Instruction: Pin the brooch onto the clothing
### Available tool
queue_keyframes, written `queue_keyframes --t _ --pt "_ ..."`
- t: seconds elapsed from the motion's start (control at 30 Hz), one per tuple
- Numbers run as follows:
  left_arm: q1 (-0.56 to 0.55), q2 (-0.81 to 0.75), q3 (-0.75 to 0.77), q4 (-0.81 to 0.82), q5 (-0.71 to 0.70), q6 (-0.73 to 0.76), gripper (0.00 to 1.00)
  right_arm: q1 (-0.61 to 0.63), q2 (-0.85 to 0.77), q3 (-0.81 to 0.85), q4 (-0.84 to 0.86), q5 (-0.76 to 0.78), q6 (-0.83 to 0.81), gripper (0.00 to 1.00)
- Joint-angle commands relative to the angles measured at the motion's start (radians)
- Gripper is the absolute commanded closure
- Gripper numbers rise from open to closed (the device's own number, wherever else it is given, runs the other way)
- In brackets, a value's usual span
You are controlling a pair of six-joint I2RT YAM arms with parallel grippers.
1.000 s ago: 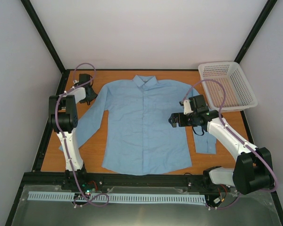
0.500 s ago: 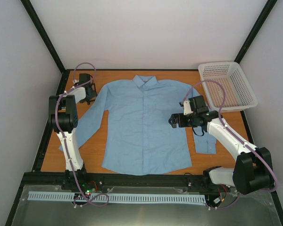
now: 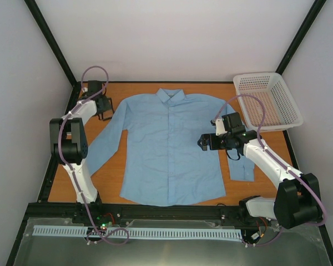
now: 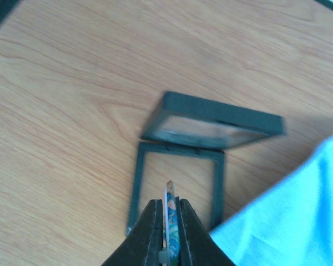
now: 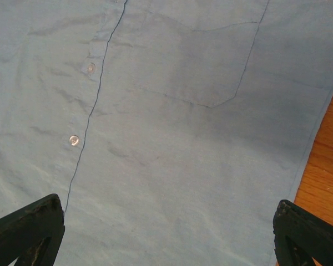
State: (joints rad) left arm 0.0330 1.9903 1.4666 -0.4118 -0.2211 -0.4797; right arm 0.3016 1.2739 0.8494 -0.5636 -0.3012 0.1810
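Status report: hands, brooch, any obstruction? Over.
Left hand shut on brooch, over open black box. Right hand open over shirt pocket. No obstruction seen.

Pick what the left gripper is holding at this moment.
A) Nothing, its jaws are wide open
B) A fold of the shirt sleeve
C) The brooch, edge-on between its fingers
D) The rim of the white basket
C: in the left wrist view the left gripper is shut on the thin brooch, above the open black box.
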Motion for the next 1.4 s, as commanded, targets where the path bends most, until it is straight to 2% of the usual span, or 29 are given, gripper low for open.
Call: queue_keyframes --t 0.0,0.17,0.27,0.33,0.4,0.47,0.57,0.67,0.73,0.8,0.9,0.97,1.0,1.07,1.1,1.13,1.2,1.37 --pt "-0.007 -0.102 -0.026 -0.041 0.280 0.038 0.94 -0.006 -0.014 -0.003 0.013 -0.010 0.004 0.00" --pt "-0.033 -0.194 -0.096 -0.084 0.670 0.017 0.94 -0.006 0.000 -0.002 0.048 -0.106 -0.038 0.00" --pt "-0.069 -0.283 -0.237 0.026 0.972 -0.108 0.92 0.000 0.015 0.001 0.121 -0.229 -0.074 0.00" --pt "-0.102 -0.341 -0.320 0.121 1.110 -0.244 0.90 0.031 0.028 0.023 0.160 -0.278 -0.083 0.00" --pt "-0.142 -0.383 -0.392 0.227 1.206 -0.363 0.89 0.110 0.022 0.046 0.213 -0.258 -0.108 0.00" --pt "-0.198 -0.410 -0.441 0.318 1.242 -0.448 0.88 0.209 0.005 0.050 0.291 -0.191 -0.162 0.00" --pt "-0.282 -0.416 -0.460 0.352 1.271 -0.497 0.87 0.333 -0.015 0.012 0.430 -0.076 -0.323 0.00" --pt "-0.320 -0.418 -0.489 0.353 1.276 -0.503 0.87 0.387 -0.039 -0.050 0.515 -0.137 -0.550 0.00" --pt "-0.335 -0.413 -0.491 0.321 1.266 -0.461 0.87 0.405 -0.054 -0.086 0.570 -0.097 -0.629 0.00" --pt "-0.354 -0.400 -0.463 0.224 1.220 -0.358 0.87 0.405 -0.046 -0.080 0.573 -0.052 -0.628 0.00" --pt "-0.401 -0.377 -0.404 0.085 1.092 -0.168 0.88 0.393 -0.016 -0.059 0.572 -0.014 -0.521 0.00" --pt "-0.452 -0.392 -0.386 0.032 0.917 -0.061 0.89 0.357 -0.015 -0.062 0.587 -0.049 -0.399 0.00" --pt "-0.487 -0.403 -0.373 -0.006 0.788 -0.016 0.89 0.336 -0.022 -0.071 0.600 -0.058 -0.332 0.00" --pt "-0.579 -0.418 -0.355 -0.047 0.488 0.067 0.89 0.301 -0.051 -0.092 0.608 -0.055 -0.212 0.00" --pt "-0.645 -0.417 -0.350 -0.060 0.273 0.092 0.88 0.287 -0.067 -0.104 0.599 -0.035 -0.176 0.00" --pt "-0.682 -0.404 -0.343 -0.069 0.164 0.115 0.88 0.276 -0.088 -0.112 0.584 -0.006 -0.143 0.00" --pt "-0.721 -0.336 -0.316 -0.105 0.013 0.134 0.88 0.236 -0.129 -0.124 0.542 0.058 -0.074 0.00" --pt "-0.802 -0.201 -0.273 -0.157 -0.183 0.163 0.90 0.091 -0.269 -0.166 0.430 0.165 0.061 0.00"
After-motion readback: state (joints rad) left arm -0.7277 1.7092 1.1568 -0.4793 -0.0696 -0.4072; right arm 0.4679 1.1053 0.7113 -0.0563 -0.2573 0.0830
